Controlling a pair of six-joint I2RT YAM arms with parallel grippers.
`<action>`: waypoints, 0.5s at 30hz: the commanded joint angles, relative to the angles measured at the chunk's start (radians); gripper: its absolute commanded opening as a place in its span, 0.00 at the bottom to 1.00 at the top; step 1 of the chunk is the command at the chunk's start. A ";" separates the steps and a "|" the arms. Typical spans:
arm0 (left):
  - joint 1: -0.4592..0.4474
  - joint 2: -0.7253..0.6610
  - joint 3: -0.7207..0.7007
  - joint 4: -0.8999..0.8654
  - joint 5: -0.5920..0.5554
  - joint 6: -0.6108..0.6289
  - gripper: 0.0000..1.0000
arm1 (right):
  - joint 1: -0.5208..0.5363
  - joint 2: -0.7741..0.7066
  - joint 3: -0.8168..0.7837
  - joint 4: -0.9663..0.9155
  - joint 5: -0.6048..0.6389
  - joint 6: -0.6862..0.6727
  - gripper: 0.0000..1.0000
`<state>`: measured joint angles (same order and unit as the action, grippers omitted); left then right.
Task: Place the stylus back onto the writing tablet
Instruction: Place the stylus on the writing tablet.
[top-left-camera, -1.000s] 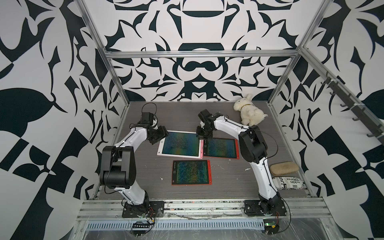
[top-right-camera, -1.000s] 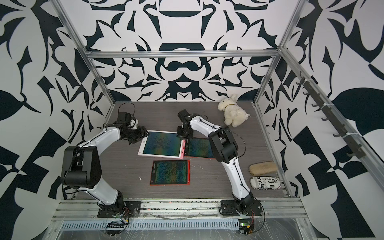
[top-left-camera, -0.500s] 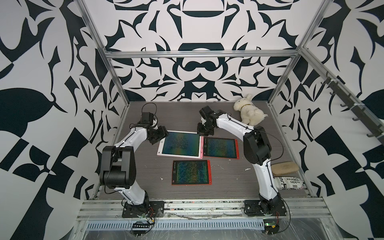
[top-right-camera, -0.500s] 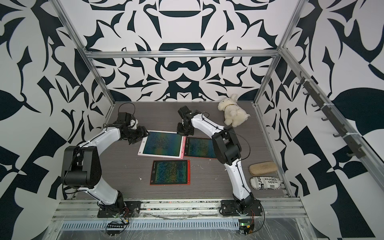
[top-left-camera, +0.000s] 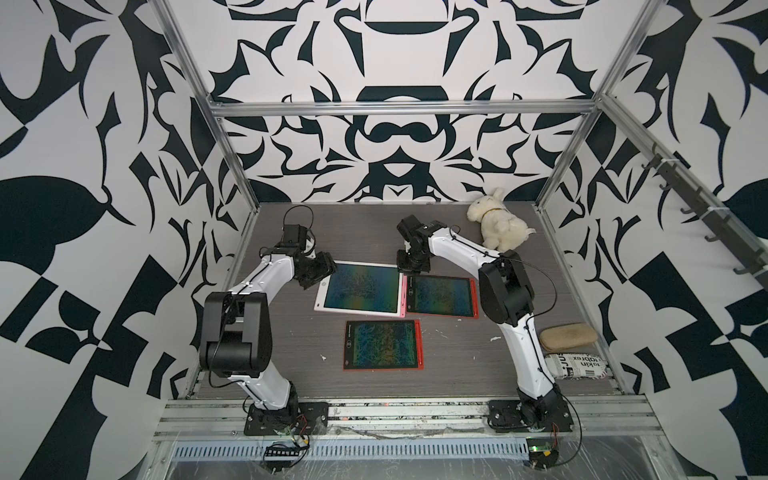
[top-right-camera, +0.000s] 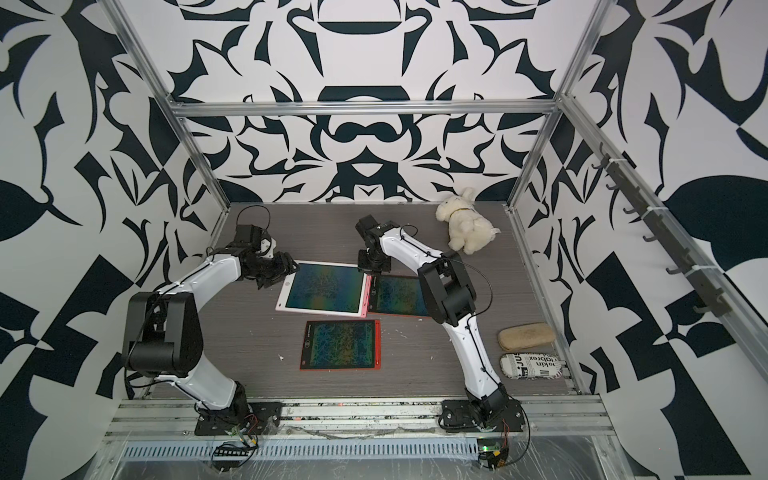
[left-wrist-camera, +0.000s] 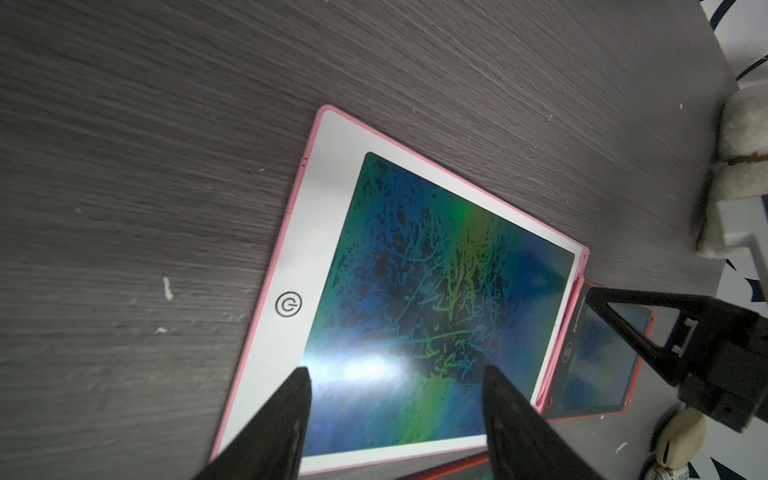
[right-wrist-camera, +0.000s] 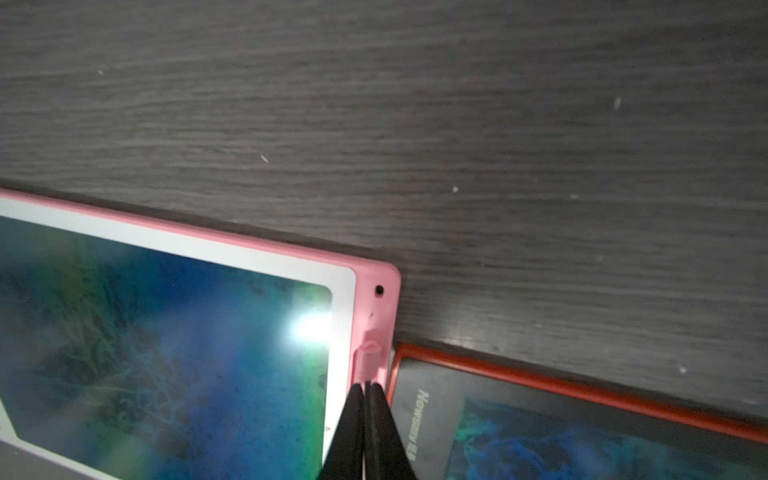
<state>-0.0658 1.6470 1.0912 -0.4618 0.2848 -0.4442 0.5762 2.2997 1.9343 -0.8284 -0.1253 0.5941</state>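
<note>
Pink stylus (right-wrist-camera: 368, 357) lies along pink tablet (right-wrist-camera: 376, 309) right edge, cap toward the far corner. Right fingers (right-wrist-camera: 353, 419) closed, tips touching it. Left fingers (left-wrist-camera: 286, 415) spread. Red tablet (right-wrist-camera: 436, 415) just beside; open tabletop (right-wrist-camera: 415, 124) beyond.

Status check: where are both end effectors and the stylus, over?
Left end effector open, over pink tablet. Right end effector shut, tips at pink stylus along tablet's edge slot. Red tablet alongside, not blocking.

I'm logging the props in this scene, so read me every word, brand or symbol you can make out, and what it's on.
"Newsmy": bezel of the far red-framed writing tablet; following characters blurred.
Power symbol: white bezel of the pink writing tablet.
"JUS", "rabrex", "tekin": newsprint pouch, doubtful; rest too small.
Near red-framed writing tablet: bezel marks too small to read.
</note>
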 joint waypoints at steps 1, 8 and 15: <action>0.003 0.016 0.019 -0.028 0.007 0.007 0.67 | -0.011 0.007 0.069 -0.031 0.026 -0.035 0.10; 0.003 0.014 0.019 -0.031 0.008 0.009 0.67 | -0.029 0.062 0.149 -0.071 0.025 -0.055 0.10; 0.003 0.017 0.021 -0.033 0.012 0.010 0.68 | -0.037 0.085 0.169 -0.088 0.022 -0.069 0.10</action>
<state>-0.0658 1.6470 1.0912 -0.4690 0.2852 -0.4442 0.5423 2.3993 2.0647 -0.8761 -0.1158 0.5442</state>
